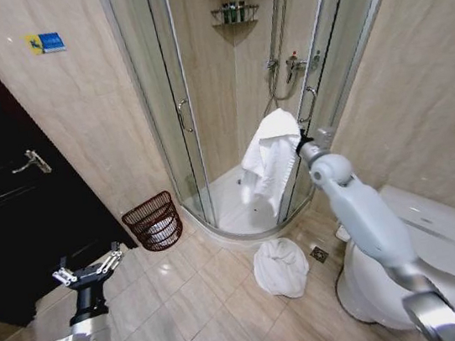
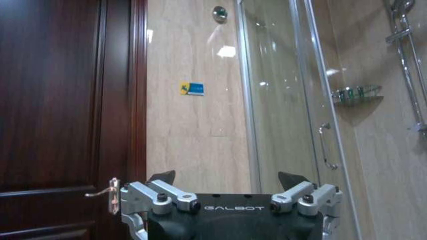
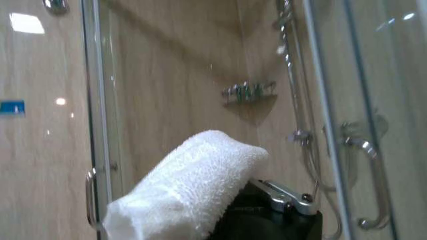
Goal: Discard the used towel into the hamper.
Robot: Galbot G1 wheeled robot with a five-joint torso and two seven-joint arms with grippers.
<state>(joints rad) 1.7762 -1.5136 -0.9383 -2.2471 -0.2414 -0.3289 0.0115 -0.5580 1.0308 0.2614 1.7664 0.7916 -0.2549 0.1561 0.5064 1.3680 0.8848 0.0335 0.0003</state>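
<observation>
Two white towels are in play. One towel (image 1: 270, 158) hangs from the right gripper (image 1: 302, 140), which is raised at the open shower doorway; the cloth drapes over and below the gripper, so it hangs free of the floor and the shower sill. In the right wrist view the same towel (image 3: 190, 185) lies bunched across the gripper body and hides the fingertips, so the grasp is judged clenched on the cloth from the way the towel hangs. A second, crumpled towel (image 1: 280, 266) lies on the tiled floor (image 1: 203, 297) beside the toilet (image 1: 409, 255), apart from both arms. The hamper (image 1: 153, 222), a dark wicker basket, stands on the floor against the wall, between the dark wooden door (image 1: 13, 209) and the shower enclosure (image 1: 200, 98), well to the left of the held towel. Its mouth is open and unobstructed. The left gripper (image 1: 91, 270) is held low before the door, fingers spread and empty (image 2: 235, 187). The towel is lifted but not yet carried to the hamper.
</observation>
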